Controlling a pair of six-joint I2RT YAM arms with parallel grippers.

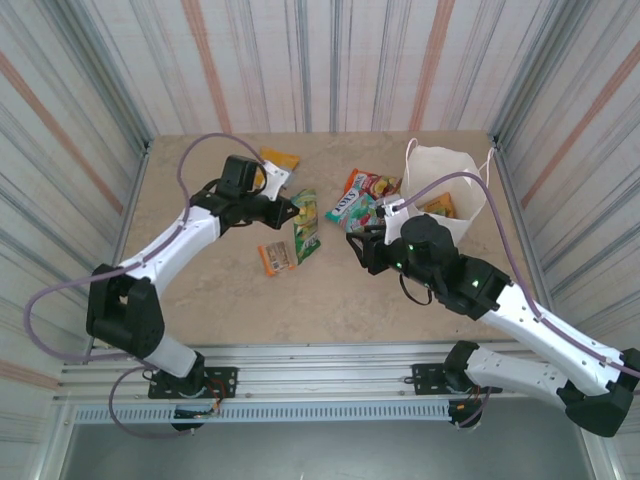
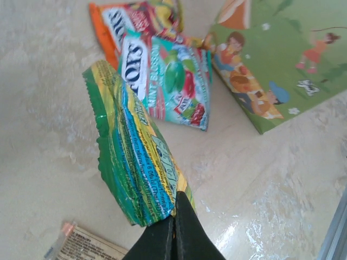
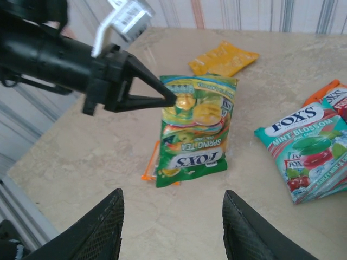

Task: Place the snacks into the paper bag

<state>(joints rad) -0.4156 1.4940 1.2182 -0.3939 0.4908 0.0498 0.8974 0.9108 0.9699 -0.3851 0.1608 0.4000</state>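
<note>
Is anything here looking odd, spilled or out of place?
Only the green packet: it hangs upside down, pinched at its edge by the left gripper. The teal packet lies flat on the table; nothing looks spilled or torn.

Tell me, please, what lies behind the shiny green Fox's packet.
From the right wrist, a small orange bar peeks out lower left of the green packet; most is covered.
</note>
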